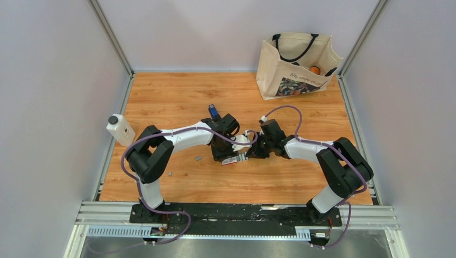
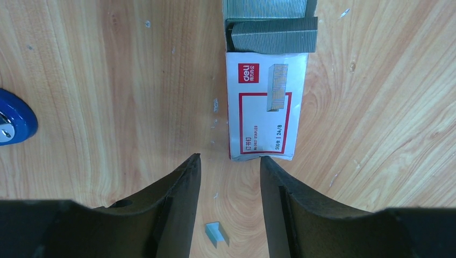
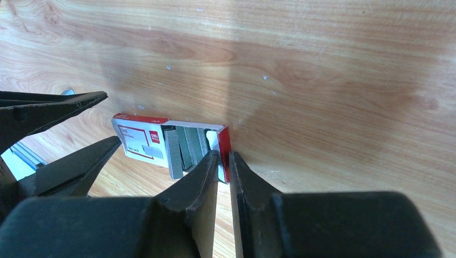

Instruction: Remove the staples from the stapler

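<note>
The blue stapler (image 1: 214, 112) stands on the wood table just behind my left gripper (image 1: 225, 155); its blue end shows at the left edge of the left wrist view (image 2: 13, 122). My left gripper (image 2: 230, 161) is open and empty, low over the table, with a small loose staple bit (image 2: 216, 234) lying between its fingers. Other staple bits (image 1: 198, 158) lie left of it. My right gripper (image 3: 224, 157) is shut on the red end flap of the white-and-red staple box (image 3: 141, 141), which is open with grey staple strips (image 3: 182, 149) inside.
The staple box (image 2: 266, 110) lies just ahead of my left fingertips. A white bottle (image 1: 121, 129) stands at the left table edge. A cloth tote bag (image 1: 294, 64) holding an orange thing sits at the back right. Grey walls enclose the table.
</note>
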Robot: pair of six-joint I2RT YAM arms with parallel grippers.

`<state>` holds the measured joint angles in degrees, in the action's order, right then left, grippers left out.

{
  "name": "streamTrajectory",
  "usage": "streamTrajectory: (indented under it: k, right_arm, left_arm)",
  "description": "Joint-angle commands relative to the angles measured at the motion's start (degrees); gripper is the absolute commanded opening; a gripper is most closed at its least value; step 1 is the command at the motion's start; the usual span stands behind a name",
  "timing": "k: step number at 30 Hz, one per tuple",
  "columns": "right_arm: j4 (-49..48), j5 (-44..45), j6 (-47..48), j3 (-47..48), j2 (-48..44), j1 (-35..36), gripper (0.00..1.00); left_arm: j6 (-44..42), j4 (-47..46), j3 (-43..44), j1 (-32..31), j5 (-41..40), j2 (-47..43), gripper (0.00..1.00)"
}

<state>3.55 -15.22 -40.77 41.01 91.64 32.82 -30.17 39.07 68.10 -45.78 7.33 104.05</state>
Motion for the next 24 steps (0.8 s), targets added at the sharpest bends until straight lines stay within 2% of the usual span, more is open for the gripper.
streamTrajectory:
  k: [1, 7, 17, 18, 20, 22, 24]
  right_arm:
    - [-0.7, -0.1, 0.0, -0.2, 0.4, 0.6, 0.20]
    - [1.4, 1.3, 1.2, -0.3, -0.8, 1.1, 0.20]
    - [9.3, 6.5, 5.3, 3.6, -3.8, 1.1, 0.22]
    - [9.6, 6.4, 5.4, 3.9, -3.7, 1.1, 0.22]
    - [9.6, 6.5, 5.5, 3.9, -3.7, 1.2, 0.24]
    - [9.6, 6.6, 5.5, 3.8, -3.6, 1.3, 0.26]
    - [9.3, 6.2, 5.5, 4.0, -3.2, 1.3, 0.27]
  left_arm:
    - [-0.8, -0.5, 2.6, -0.6, 0.7, 0.5, 0.53]
    - [-0.5, 0.2, 2.1, -0.5, 1.8, 0.0, 0.52]
    - [-2.3, 1.8, -4.7, 0.0, 3.6, -9.7, 0.53]
    - [-2.3, 2.1, -4.9, 0.2, 4.0, -10.7, 0.55]
    - [-1.7, 2.9, -4.4, 0.8, 5.4, -12.2, 0.69]
    - [-0.6, 2.9, -3.9, 0.8, 7.6, -13.3, 0.78]
    - [0.9, 2.5, -3.1, 0.8, 10.4, -13.2, 0.82]
